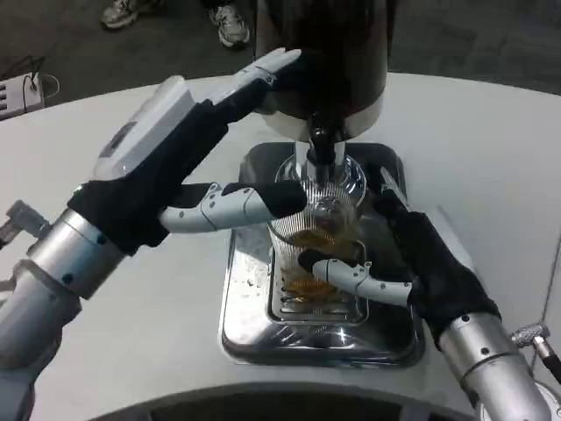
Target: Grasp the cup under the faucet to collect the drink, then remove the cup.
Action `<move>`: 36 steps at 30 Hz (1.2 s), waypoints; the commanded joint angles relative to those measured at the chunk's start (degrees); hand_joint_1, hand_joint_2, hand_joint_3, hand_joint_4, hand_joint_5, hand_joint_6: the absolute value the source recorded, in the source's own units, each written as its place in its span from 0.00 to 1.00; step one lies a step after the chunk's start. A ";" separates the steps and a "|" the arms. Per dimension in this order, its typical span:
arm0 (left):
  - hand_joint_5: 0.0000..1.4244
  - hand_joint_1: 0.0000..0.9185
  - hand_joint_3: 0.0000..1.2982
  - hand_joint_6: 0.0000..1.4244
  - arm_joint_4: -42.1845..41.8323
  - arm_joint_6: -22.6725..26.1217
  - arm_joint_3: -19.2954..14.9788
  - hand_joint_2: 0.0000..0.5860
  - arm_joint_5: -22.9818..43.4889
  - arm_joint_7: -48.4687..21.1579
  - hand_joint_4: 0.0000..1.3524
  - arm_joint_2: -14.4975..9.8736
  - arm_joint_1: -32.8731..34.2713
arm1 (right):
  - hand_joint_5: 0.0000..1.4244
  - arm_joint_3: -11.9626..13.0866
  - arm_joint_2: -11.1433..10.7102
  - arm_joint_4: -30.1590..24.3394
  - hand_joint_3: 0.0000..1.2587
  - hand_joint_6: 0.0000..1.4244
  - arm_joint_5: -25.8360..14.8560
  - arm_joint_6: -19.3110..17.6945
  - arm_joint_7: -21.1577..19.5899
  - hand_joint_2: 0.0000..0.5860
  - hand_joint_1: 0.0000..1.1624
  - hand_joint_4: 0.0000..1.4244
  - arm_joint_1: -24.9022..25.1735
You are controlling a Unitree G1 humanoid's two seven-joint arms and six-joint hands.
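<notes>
A clear ribbed cup (317, 230) with amber drink in its bottom is held up above the grate of the steel drip tray (254, 338), right below the black faucet (319, 140) of the dark dispenser (329, 53). My right hand (412, 254) wraps the cup from the right, thumb across its front. My left hand (188, 153) is raised at the left, long fingers stretched up to the dispenser's side by the faucet, thumb pointing toward the cup's rim. Whether those fingers press anything is hidden.
The round white table (491, 167) spreads around the tray. A person's shoes (230, 24) stand on the dark floor beyond the far edge. A white power strip (19, 92) lies at the far left.
</notes>
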State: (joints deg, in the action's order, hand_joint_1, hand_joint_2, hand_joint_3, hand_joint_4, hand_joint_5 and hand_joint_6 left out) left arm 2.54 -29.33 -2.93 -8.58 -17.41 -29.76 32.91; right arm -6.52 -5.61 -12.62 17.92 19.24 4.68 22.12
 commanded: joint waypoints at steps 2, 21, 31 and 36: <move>0.13 0.00 0.13 0.21 -2.47 -0.46 -2.64 0.03 2.37 2.02 0.07 0.84 -3.31 | 0.02 -0.16 -0.28 0.27 0.00 0.01 -0.68 -0.97 -0.18 0.34 0.69 0.00 0.09; 0.14 0.00 0.14 0.22 -9.29 4.20 -12.68 0.05 3.25 3.35 0.08 -0.02 -22.81 | 0.03 -1.53 0.21 4.27 0.00 0.02 -2.22 -3.87 -0.34 0.34 0.69 0.00 1.30; 0.15 0.00 0.14 0.22 -10.14 4.52 -13.79 0.05 2.88 2.81 0.08 -0.62 -28.50 | 0.03 -1.78 1.18 8.26 0.00 0.02 -2.13 -6.76 -1.57 0.34 0.69 0.00 2.53; 0.15 0.00 0.14 0.22 -10.79 5.04 -13.28 0.05 2.39 2.56 0.08 -0.85 -30.06 | 0.04 -1.59 1.56 10.40 0.00 0.02 -1.99 -8.67 -3.15 0.34 0.69 0.00 3.17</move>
State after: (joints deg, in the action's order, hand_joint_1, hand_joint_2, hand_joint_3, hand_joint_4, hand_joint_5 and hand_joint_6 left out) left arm -7.50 -25.16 -16.41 -5.25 -14.65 -29.86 4.21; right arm -8.12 -4.67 -3.34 16.23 12.24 2.60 24.49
